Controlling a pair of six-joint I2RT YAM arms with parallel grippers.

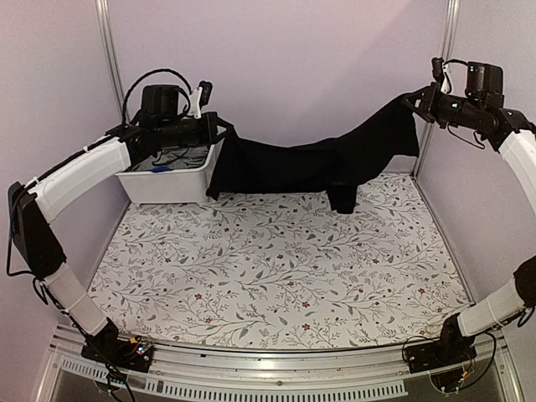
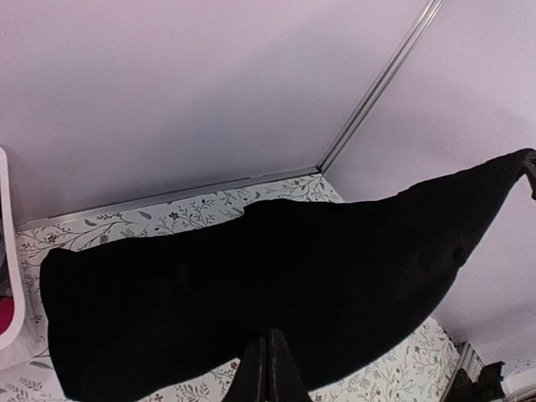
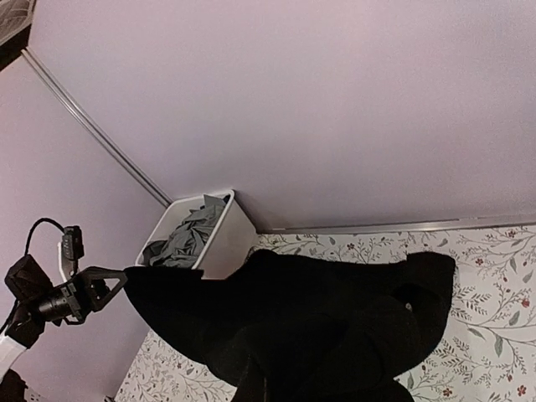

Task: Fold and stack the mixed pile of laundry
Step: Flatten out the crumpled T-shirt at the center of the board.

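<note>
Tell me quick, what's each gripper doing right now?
Left gripper: closed on the black shirt.
Right gripper: closed on the same shirt.

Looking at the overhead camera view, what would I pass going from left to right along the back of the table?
First the white bin → left gripper, pinching one end of the black shirt → the shirt itself, hanging between the arms → right gripper, pinching its other end.

We can read no text, label, brand, number or sign in any of the views. The black T-shirt (image 1: 293, 167) shows us plain cloth, the white bin (image 1: 163, 189) a bare wall, and the desk (image 1: 276, 276) only a printed pattern of twigs and flowers.
</note>
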